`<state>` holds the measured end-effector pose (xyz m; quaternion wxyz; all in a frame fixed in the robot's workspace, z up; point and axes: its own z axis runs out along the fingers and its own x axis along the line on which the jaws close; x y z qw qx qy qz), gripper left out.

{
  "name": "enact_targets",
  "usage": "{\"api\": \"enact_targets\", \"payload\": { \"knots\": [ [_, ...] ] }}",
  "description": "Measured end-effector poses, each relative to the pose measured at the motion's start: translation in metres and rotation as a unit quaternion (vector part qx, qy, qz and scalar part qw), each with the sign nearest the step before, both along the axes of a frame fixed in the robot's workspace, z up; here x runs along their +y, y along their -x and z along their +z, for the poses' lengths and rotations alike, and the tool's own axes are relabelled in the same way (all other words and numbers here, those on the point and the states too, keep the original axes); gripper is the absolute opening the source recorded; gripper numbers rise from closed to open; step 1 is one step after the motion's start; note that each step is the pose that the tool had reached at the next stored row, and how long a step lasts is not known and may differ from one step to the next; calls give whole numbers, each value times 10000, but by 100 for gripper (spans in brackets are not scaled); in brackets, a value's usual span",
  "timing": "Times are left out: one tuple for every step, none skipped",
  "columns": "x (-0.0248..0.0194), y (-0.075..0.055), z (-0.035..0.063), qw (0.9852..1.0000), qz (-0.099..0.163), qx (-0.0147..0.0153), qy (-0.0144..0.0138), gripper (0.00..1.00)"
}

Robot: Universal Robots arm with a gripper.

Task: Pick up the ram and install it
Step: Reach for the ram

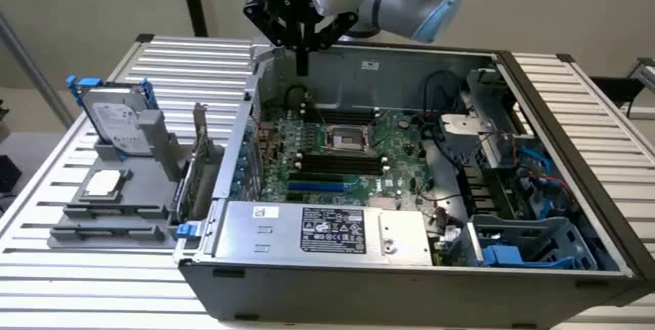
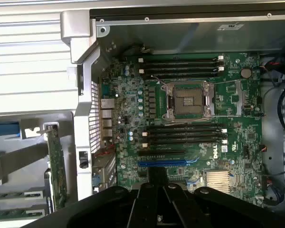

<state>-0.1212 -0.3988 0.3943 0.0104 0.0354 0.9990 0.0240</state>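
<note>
My gripper (image 1: 302, 67) hangs shut and holds nothing, above the back corner of the open computer case (image 1: 307, 276) on the exterior view's left. In the wrist view its closed fingertips (image 2: 156, 179) point down over the motherboard (image 2: 228, 156) near the blue slot (image 2: 161, 163). Black memory slots (image 2: 185, 135) lie beside the processor socket (image 2: 189, 100), all without sticks. What looks like the ram (image 2: 14, 194) is a thin green strip set edge-up in the grey holder (image 1: 61, 234) outside the case, well away from the gripper.
The grey holder also carries a hard drive (image 1: 118, 119), a square silver processor chip (image 1: 106, 183) and an upright expansion card (image 1: 198, 165) with a metal bracket. The power supply (image 1: 327, 230) and drive cage (image 1: 532, 245) fill the case's near side. Slatted white table (image 1: 61, 299) surrounds it.
</note>
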Motion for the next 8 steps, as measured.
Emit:
{"api": "enact_targets", "payload": {
  "knots": [
    [0, 0, 0, 10000, 0, 0, 0, 11],
    [0, 0, 0, 10000, 0, 0, 0, 11],
    [0, 0, 0, 10000, 0, 0, 0, 11],
    [0, 0, 0, 10000, 0, 0, 0, 11],
    [0, 0, 0, 10000, 0, 0, 0, 11],
    [0, 0, 0, 10000, 0, 0, 0, 11],
    [0, 0, 0, 10000, 0, 0, 0, 11],
    [0, 0, 0, 10000, 0, 0, 0, 11]
  ]
}}
